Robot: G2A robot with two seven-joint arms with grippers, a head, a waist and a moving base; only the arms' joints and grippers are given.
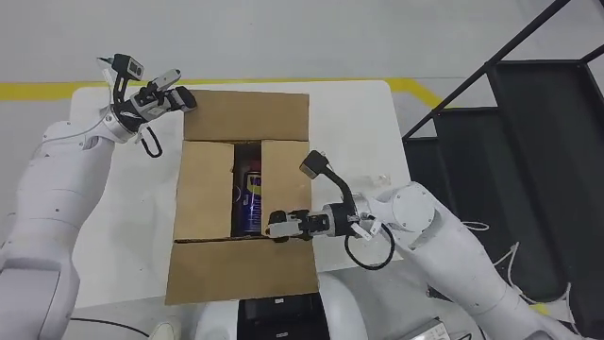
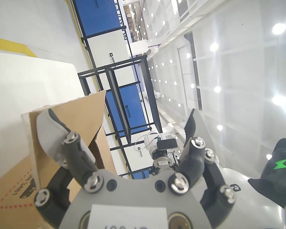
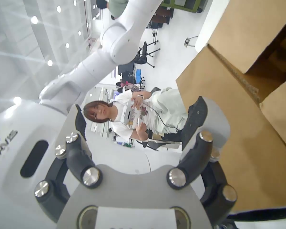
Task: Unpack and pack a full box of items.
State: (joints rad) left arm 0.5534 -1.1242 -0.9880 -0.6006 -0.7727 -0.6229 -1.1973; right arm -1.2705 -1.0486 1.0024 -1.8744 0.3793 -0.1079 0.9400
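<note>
Closest to the robot is the near flap of the cardboard box [image 1: 241,269], folded out toward 6 o'clock on the white table [image 1: 137,217]. Just past this flap, at about 5 o'clock of the box opening, the right gripper [image 1: 277,226] hangs by the near end of the right side flap. Its fingers [image 3: 201,117] are spread wide apart (one of them overlaps the brown cardboard in the right wrist view, but contact I cannot confirm). Both side flaps lean inward and leave a narrow gap in the middle. In this gap a can [image 1: 248,198] with a dark blue and yellow label is seen, inside the box. On the far side, another flap is open toward 12 o'clock. At 11 o'clock, just beside the far left corner of the box, is the left gripper [image 1: 178,89], its fingers [image 2: 51,129] also spread apart, one next to a flap edge. Beyond the table, a yellow line [image 1: 38,90] runs on the floor.
</note>
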